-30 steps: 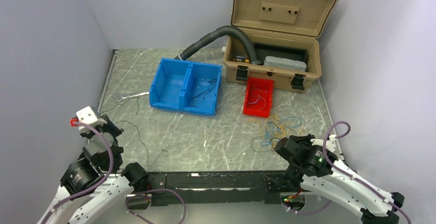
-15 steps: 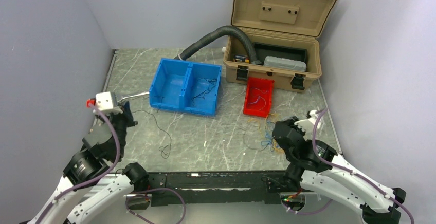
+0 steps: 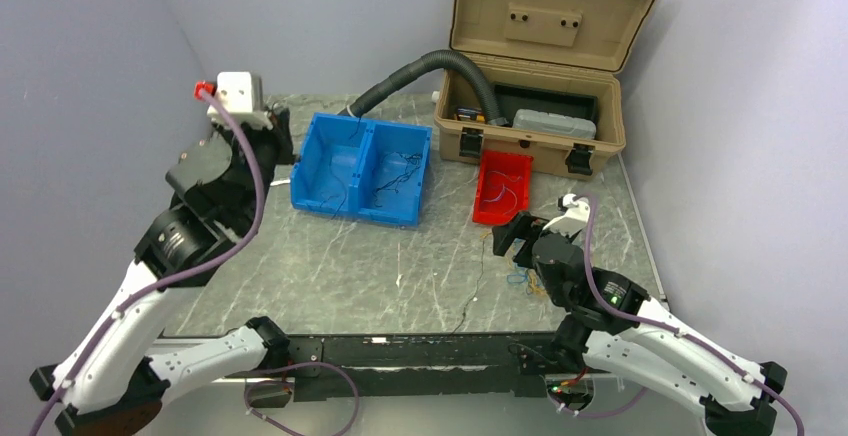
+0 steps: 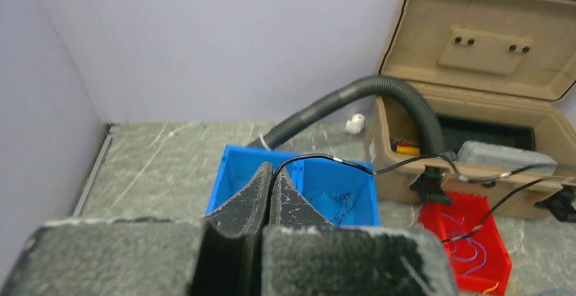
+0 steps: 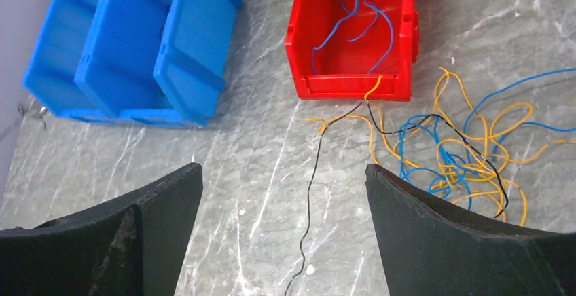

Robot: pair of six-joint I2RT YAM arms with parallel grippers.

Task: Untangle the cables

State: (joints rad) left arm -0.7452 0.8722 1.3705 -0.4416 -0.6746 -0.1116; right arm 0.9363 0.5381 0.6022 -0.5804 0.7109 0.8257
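Left gripper (image 4: 272, 186): hung above the blue two-compartment plastic bin (image 4: 238, 163), clenched on one thin black wire (image 4: 353, 162) (which trailed off rightward). Right gripper (image 5: 283, 177): fingers spread wide, grasping nothing, over the grey marble tabletop (image 5: 258, 228). Tangle of thin yellow-orange and blue wires (image 5: 455, 146): lay just beside the small red plastic bin (image 5: 353, 91).

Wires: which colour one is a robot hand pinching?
The black wire. It is pinched in the shut left hand, while the blue and yellow wires lie in a loose heap on the table, untouched.
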